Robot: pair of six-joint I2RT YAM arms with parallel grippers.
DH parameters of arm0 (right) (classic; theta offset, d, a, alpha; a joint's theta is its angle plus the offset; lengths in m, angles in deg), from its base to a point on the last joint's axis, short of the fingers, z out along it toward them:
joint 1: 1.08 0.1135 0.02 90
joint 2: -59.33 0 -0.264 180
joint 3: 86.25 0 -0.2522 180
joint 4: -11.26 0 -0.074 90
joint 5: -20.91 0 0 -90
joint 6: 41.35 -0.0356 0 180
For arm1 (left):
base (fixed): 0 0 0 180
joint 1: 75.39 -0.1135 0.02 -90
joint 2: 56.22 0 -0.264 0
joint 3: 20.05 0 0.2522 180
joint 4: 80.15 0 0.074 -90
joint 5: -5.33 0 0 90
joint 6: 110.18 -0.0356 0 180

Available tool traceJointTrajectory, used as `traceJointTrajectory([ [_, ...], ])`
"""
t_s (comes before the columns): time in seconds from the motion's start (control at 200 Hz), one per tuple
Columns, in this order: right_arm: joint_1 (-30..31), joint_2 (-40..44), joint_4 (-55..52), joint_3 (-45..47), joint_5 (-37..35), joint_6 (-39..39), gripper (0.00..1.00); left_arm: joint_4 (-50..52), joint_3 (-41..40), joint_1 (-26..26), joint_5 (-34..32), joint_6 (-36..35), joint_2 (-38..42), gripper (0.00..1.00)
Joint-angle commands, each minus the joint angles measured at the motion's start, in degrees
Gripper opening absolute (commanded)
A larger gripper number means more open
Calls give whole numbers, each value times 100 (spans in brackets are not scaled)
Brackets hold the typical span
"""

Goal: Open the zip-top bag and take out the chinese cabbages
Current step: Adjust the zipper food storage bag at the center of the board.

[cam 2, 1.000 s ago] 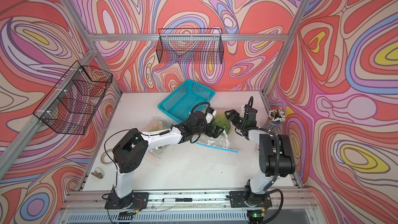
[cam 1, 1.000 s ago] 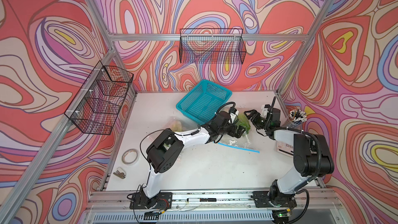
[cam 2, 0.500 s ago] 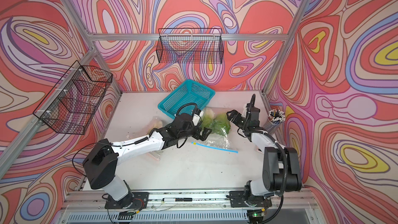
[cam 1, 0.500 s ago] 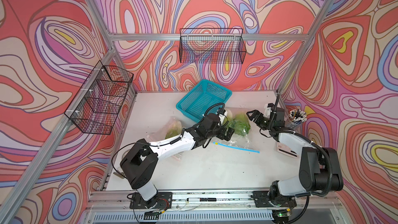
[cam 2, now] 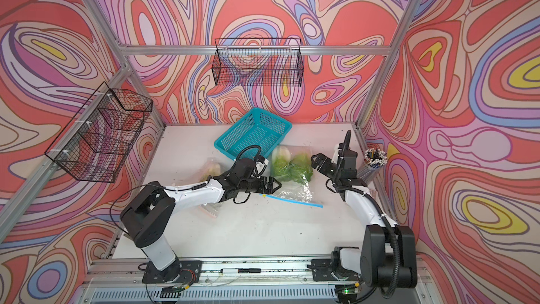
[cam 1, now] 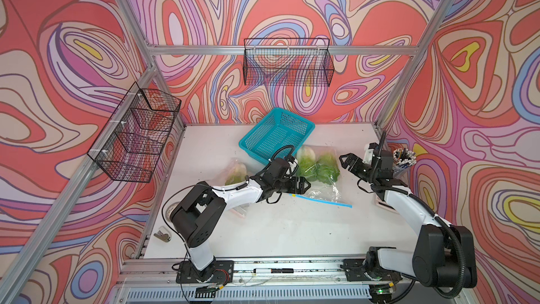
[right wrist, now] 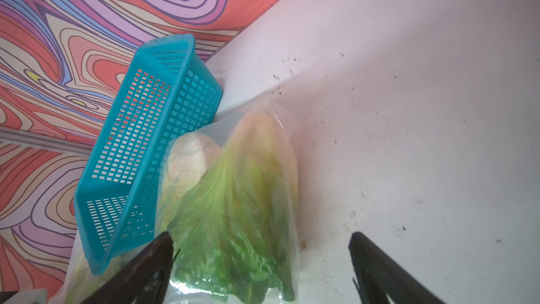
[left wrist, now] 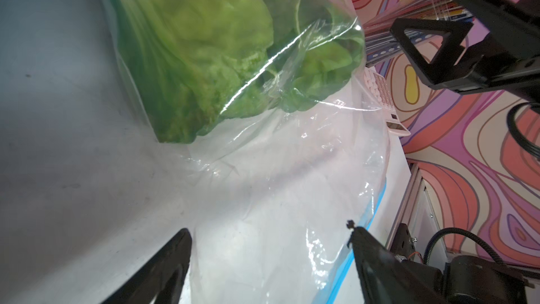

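The clear zip-top bag (cam 1: 325, 193) lies flat on the white table, its blue zip strip (cam 1: 321, 200) toward the front. Two chinese cabbages (cam 1: 327, 168) (cam 2: 301, 165) lie inside at its far end, green leaves toward the zip. My left gripper (cam 1: 306, 184) (cam 2: 276, 185) (left wrist: 268, 238) is open, low over the bag's empty film just short of the leaves (left wrist: 198, 54). My right gripper (cam 1: 346, 160) (cam 2: 317, 160) (right wrist: 261, 241) is open to the right of the bag, facing the cabbages (right wrist: 233, 185). A third cabbage (cam 1: 235, 171) lies under clear plastic behind my left forearm.
A teal basket (cam 1: 276, 135) leans against the bag's far end. A cup of pens (cam 1: 403, 157) and a pink calculator (cam 1: 382, 204) sit by the right wall. A tape roll (cam 1: 167, 212) lies at the left edge. Black wire baskets (cam 1: 287, 65) hang on the walls.
My left gripper has drawn back from the cabbages toward the bag's zip end, its elbow swinging down and left. The right gripper has drawn up and to the right, away from the cabbages, jaws a little wider.
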Motion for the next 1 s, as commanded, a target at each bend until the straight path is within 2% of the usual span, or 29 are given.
traceJointTrajectory([
  [0.0, -86, 146, -427, 117, -210, 192, 98, -435, 114, 7, 425, 661, -251, 82],
  [0.295, -161, 372, -648, 200, -135, 109, 98, -1256, 327, 161, 623, 1291, -708, 68],
  [0.511, -161, 670, -890, 103, -288, 203, 98, -1632, 753, 292, 783, 1677, -1177, 48],
  [0.661, -157, 755, -1076, 26, -368, 344, 98, -1635, 913, 286, 630, 1745, -1232, 39],
  [0.831, -161, 842, -1156, 27, -431, 456, 98, -1523, 1224, 291, 796, 1773, -1390, 29],
  [0.997, -161, 920, -1295, -14, -553, 497, 98, -1520, 1057, 286, 697, 1837, -1330, 22],
])
